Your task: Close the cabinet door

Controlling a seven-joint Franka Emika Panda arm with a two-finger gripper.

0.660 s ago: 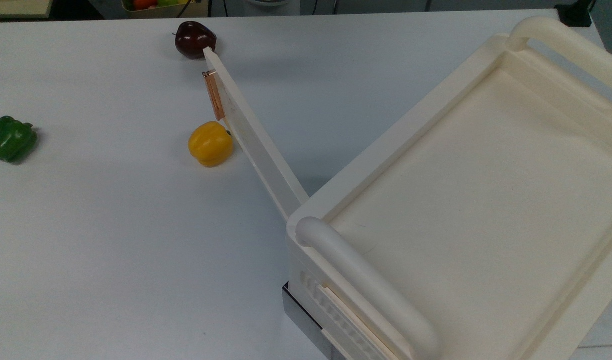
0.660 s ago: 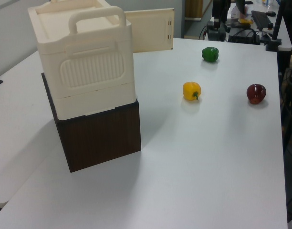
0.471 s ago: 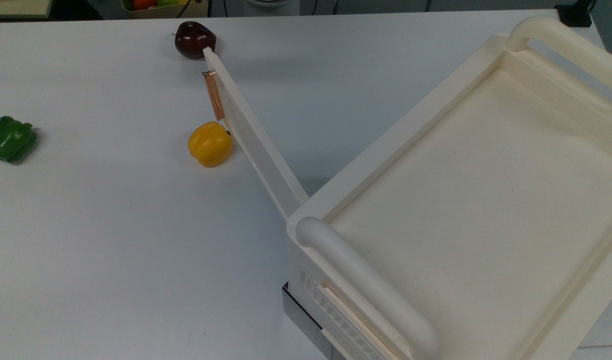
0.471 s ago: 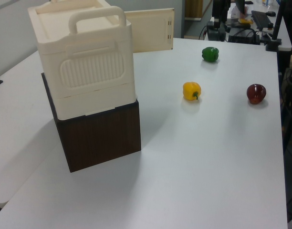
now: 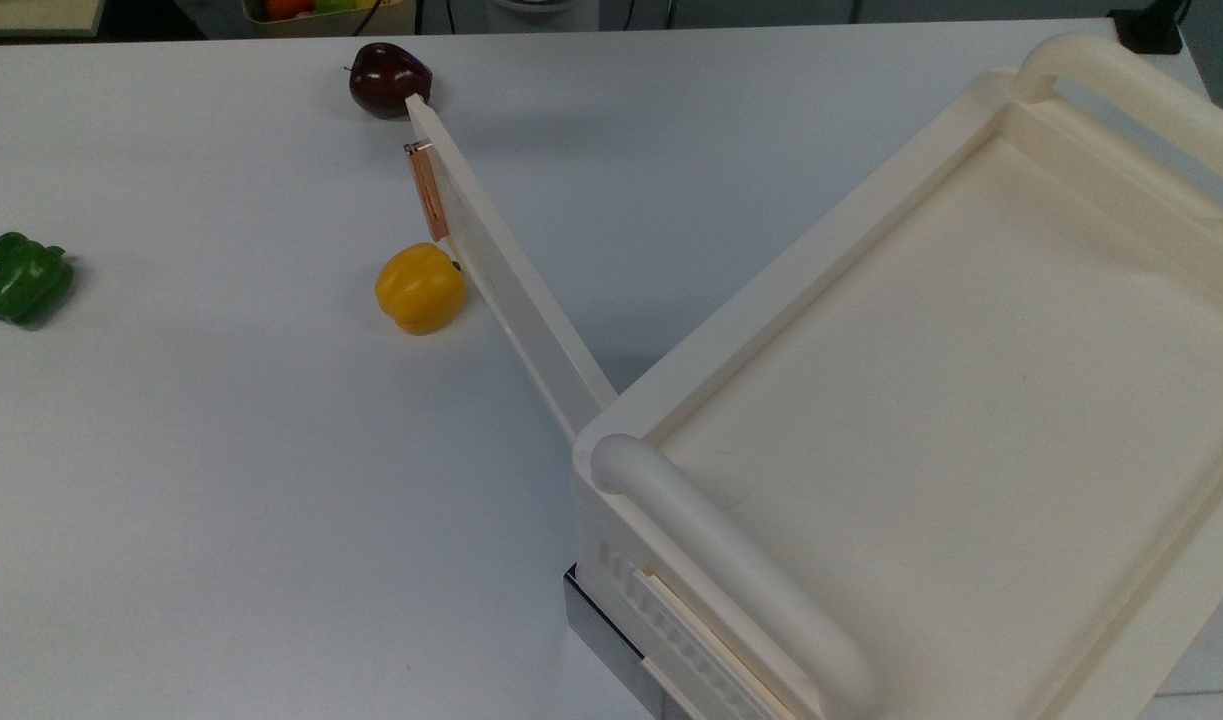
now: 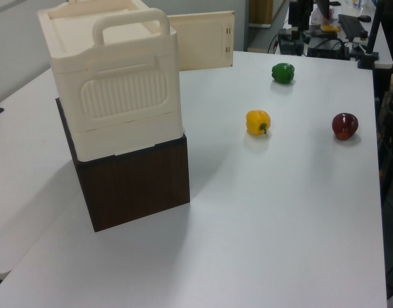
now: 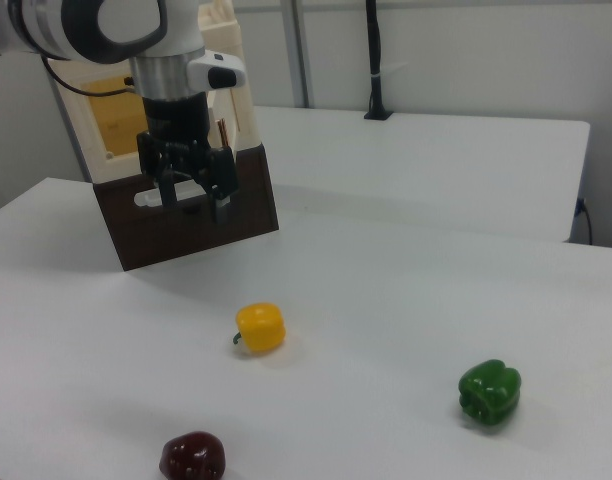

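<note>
Top view first: I'm looking down on the cabinet (image 5: 931,400), filling the top view's right, its tray-like top bare. The cabinet door (image 5: 516,290) stands wide open, swung out from the near-left corner toward the top view's upper left, its copper handle (image 5: 429,190) close to the free edge. A yellow pepper (image 5: 420,287) sits just beside the door on the top view's left, a dark red apple (image 5: 389,78) lies at the door's far tip, and a green pepper (image 5: 19,277) rests well apart at the top view's left edge, all on the white table (image 5: 221,480).

Over to the left view: the cabinet (image 6: 113,90) sits on a dark brown base (image 6: 135,183), and the door (image 6: 203,40) juts out behind it toward the left view's right. Yellow pepper (image 6: 258,122), green pepper (image 6: 283,72) and apple (image 6: 345,126) are spread across the table (image 6: 280,224), none touching.

Right view now: I see my gripper (image 7: 190,188) hanging in front of the dark base (image 7: 186,215), pointing down, jaws spread and holding nothing. The door (image 7: 229,70) shows behind the arm. Nearer me lie the yellow pepper (image 7: 260,327), the apple (image 7: 192,456) and the green pepper (image 7: 489,394).
</note>
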